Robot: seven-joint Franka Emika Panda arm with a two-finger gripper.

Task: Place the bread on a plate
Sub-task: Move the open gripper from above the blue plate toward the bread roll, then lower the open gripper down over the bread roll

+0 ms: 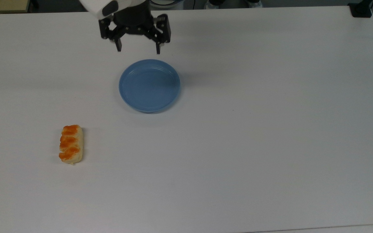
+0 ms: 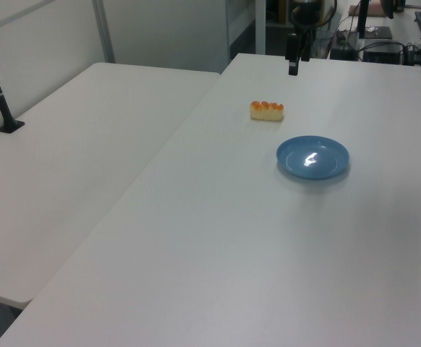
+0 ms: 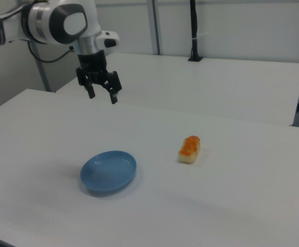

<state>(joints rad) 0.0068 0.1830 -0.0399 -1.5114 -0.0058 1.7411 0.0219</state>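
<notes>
The bread [image 1: 71, 144] is a small cream bun with orange-brown glazed ridges, lying on the white table toward the top view's lower left; it also shows as the bread [image 2: 267, 110] and the bread [image 3: 189, 148]. The round light-blue plate [image 1: 150, 85] sits empty near the table's middle, seen too as the plate [image 2: 312, 157] and the plate [image 3: 108, 172]. My gripper [image 1: 138, 49] hangs open above the table just beyond the plate's far rim, holding nothing. It appears as the gripper [image 3: 103, 95] and the gripper [image 2: 293, 69], well away from the bread.
The white table [image 1: 254, 129] spreads wide to the top view's right and bottom. A second white table [image 2: 73, 166] adjoins it on the left view's left. A black mount [image 1: 361, 9] sits at the top view's upper right corner.
</notes>
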